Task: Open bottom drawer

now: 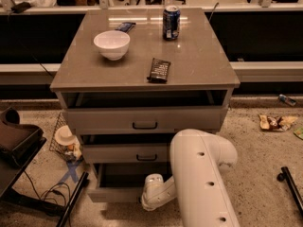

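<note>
The grey cabinet (pixel 142 79) has three flat-fronted drawers, all standing somewhat open. The bottom drawer (pixel 111 193) is pulled out the farthest, and its dark interior shows behind its front panel. My white arm (pixel 199 178) reaches down from the lower right. My gripper (pixel 151 195) is low at the middle of the bottom drawer's front, where the wrist ends. It covers the drawer's handle. The middle drawer (pixel 123 154) and the top drawer (pixel 109 119) show their small black bar handles.
On the cabinet top stand a white bowl (pixel 111 44), a soda can (pixel 171 22), a black packet (pixel 159 70) and a blue packet (pixel 125 26). A wire basket (pixel 65 143), a dark case (pixel 16 141) and cables lie at the left. A black bar (pixel 291 186) and wrappers (pixel 274 122) lie at the right.
</note>
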Robot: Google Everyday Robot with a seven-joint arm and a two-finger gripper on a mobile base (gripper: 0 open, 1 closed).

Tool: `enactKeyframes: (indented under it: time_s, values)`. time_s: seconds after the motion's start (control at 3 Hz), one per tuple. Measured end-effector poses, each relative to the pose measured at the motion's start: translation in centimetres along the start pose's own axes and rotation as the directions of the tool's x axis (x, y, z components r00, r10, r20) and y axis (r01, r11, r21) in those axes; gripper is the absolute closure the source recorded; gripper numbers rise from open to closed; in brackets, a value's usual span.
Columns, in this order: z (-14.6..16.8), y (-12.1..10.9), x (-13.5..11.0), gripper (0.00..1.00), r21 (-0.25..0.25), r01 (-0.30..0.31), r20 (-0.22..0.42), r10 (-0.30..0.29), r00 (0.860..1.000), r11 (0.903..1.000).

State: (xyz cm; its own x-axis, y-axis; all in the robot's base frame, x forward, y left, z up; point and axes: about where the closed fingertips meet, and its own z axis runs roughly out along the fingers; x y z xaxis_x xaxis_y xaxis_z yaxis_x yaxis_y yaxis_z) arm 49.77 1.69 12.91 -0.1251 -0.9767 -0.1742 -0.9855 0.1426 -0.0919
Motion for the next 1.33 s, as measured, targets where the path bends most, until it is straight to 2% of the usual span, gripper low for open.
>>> enactKeyframes:
  time_s: [1.0,1.33]
  values:
    - [-0.7,0.9,0.7,1.00,0.002,-0.005,0.000,0.005,1.000,1.0000]
    - [-1.7,1.9,1.6,1.00,0.007,-0.012,0.002,0.012,1.000,0.9999]
